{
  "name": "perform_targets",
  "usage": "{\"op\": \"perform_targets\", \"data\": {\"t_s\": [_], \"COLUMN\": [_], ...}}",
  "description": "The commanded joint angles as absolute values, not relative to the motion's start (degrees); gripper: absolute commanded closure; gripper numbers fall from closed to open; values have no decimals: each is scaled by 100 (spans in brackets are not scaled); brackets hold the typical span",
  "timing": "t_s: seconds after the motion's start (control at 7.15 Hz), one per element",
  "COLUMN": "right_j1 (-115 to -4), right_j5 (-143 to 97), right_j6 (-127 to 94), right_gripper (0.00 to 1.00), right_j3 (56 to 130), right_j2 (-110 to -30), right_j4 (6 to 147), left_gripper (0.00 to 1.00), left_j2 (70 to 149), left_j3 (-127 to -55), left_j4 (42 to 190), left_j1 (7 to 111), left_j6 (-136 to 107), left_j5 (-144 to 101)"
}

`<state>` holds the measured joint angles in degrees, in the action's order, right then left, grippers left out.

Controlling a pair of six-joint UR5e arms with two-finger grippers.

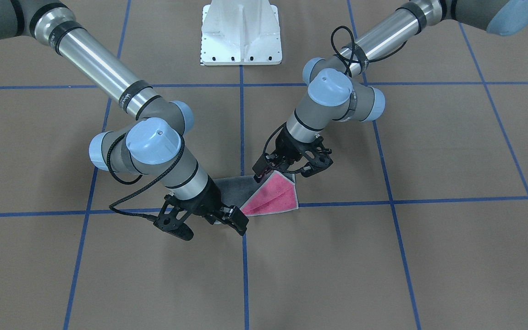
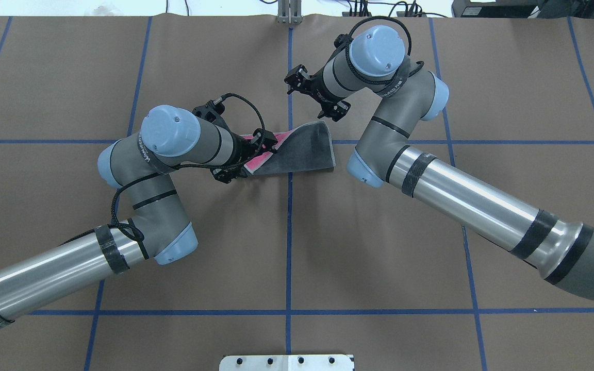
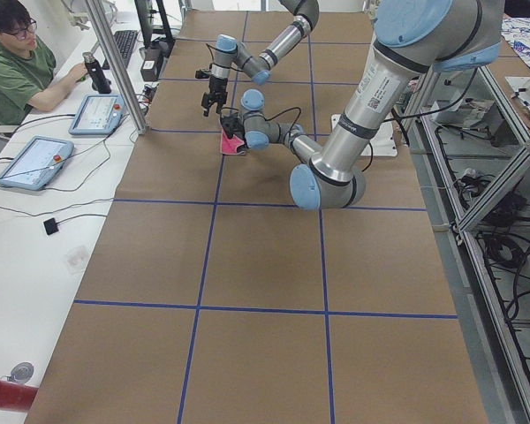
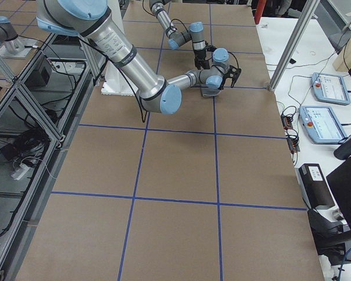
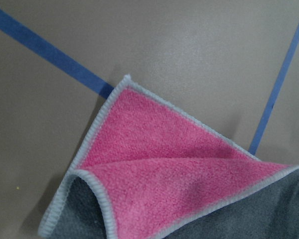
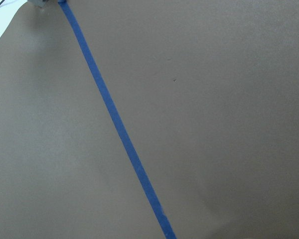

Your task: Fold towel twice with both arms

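The towel lies crumpled near the table's middle, where two blue tape lines cross. A pink flap is turned up over its dark grey face. The left wrist view shows the pink fold and light grey edging close below the camera. My left gripper hangs just over the pink flap's raised corner; its jaws look spread and no fingers show in its wrist view. It also shows in the overhead view. My right gripper is open and empty beside the towel's grey end, on the side away from the robot.
The white pedestal base stands at the robot's side of the table. Brown paper with a blue tape grid covers the table. An operator sits with tablets at a side desk.
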<state>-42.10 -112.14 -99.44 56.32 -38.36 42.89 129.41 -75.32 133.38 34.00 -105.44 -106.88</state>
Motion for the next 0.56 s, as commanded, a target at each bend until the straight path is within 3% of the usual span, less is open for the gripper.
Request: {"op": "perform_targets", "data": {"t_s": [0.0, 0.42], "right_j1": [-4210, -4245], "right_j5": [-11241, -11329], "right_j6": [-9914, -9861], "right_gripper": [1, 1], "right_j3": [5651, 5950], "right_j2": [-3876, -4113], "right_j4": [4289, 4289], "left_gripper": [0, 0], "left_j2": [12946, 13147], "left_j3": [-7471, -7033], "left_j4": [13394, 13640], "left_j1": [3480, 3489], "left_j6": [-10529, -10512], "left_j5": [-10644, -10477]}}
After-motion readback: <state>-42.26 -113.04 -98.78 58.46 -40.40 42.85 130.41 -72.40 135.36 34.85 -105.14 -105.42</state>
